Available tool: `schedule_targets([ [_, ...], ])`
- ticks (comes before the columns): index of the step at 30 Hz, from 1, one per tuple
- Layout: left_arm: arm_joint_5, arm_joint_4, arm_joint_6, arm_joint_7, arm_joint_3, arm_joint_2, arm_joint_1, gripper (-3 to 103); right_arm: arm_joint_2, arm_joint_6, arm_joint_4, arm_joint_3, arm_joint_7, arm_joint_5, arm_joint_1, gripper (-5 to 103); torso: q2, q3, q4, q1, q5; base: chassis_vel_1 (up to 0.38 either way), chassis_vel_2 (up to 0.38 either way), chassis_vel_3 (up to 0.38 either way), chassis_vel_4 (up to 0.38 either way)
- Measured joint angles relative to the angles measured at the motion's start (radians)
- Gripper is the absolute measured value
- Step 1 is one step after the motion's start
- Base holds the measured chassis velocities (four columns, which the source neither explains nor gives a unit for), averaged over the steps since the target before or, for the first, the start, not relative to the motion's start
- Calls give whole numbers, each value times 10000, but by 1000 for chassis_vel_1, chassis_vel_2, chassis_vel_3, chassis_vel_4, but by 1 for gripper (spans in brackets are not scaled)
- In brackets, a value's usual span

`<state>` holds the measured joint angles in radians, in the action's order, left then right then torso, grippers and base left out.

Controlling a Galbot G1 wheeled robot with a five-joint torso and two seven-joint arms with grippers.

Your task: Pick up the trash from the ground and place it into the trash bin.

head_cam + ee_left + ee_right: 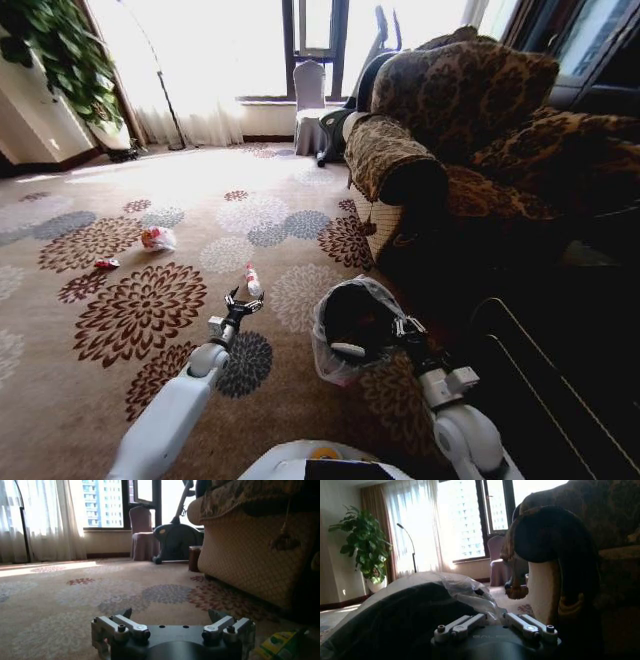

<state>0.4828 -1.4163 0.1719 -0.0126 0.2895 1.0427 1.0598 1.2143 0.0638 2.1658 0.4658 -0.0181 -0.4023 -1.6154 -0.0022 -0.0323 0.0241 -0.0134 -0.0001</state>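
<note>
— Where's the trash?
— A small bottle (252,280) lies on the carpet (150,300), just ahead of the left gripper (243,301), fingers spread.
— The right gripper (408,326)?
— At the trash bin (350,325) rim, fingers apparently pinching its bag.

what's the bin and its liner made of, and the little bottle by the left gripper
The trash bin looks like dark hard plastic, though its matte black inside leaves that open. Its liner is thin translucent film, crinkled and glossy. The bottle, beyond the left gripper, seems clear plastic with a red label.
</note>
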Motion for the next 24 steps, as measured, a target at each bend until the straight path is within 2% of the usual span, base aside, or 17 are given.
schedule_targets([
  [20,-143,823,54,-713,-562,-243,-521,100,191,268,103,-210,0,146,-331,0,0,0,-1,0,1,-87,-94,-93,-92],
  [24,-75,1031,229,-833,-799,-193,-625,100,173,305,117,-228,2,179,-394,0,0,0,-5,0,1,-141,-134,-113,-114],
])
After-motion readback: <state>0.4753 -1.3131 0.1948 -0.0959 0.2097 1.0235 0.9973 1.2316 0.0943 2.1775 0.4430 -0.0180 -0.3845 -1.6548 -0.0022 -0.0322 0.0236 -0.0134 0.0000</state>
